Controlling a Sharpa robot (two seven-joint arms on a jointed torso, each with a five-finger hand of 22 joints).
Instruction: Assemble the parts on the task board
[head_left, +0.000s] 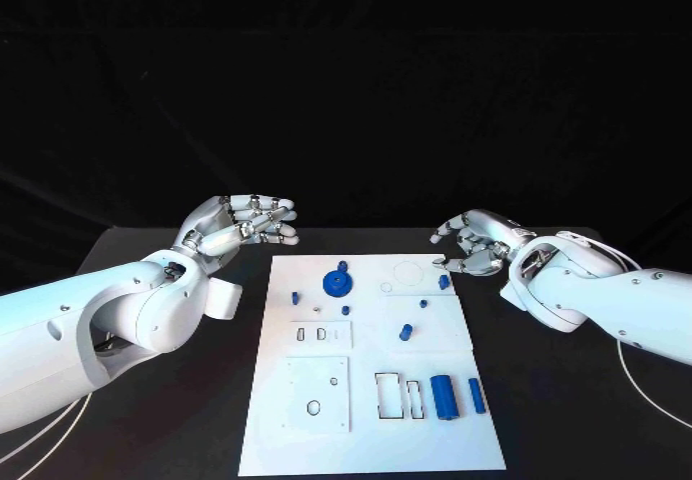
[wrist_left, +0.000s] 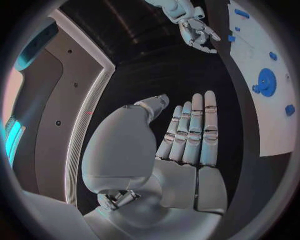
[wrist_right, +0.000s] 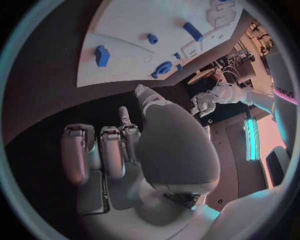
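Note:
The white task board (head_left: 325, 440) lies in the middle of the black table. A blue gear (head_left: 339, 281) sits near its far end, with small blue parts (head_left: 405, 331) scattered around it. A blue cylinder (head_left: 444, 397) and a blue bar (head_left: 476, 396) lie near the front right. My left hand (head_left: 248, 225) hovers off the board's far left corner, holding nothing, fingers stretched out (wrist_left: 190, 135). My right hand (head_left: 469, 245) hovers off the far right corner with fingers loosely bent (wrist_right: 103, 150) and nothing in them. The gear (wrist_left: 267, 82) also appears in the left wrist view, and the gear (wrist_right: 164, 68) in the right wrist view.
The board has several cut-out slots and raised white plates (head_left: 319, 394) on its left half. Black table surface (head_left: 159, 400) lies to either side of the board. A blue block (wrist_right: 102, 55) lies on the board close to my right hand.

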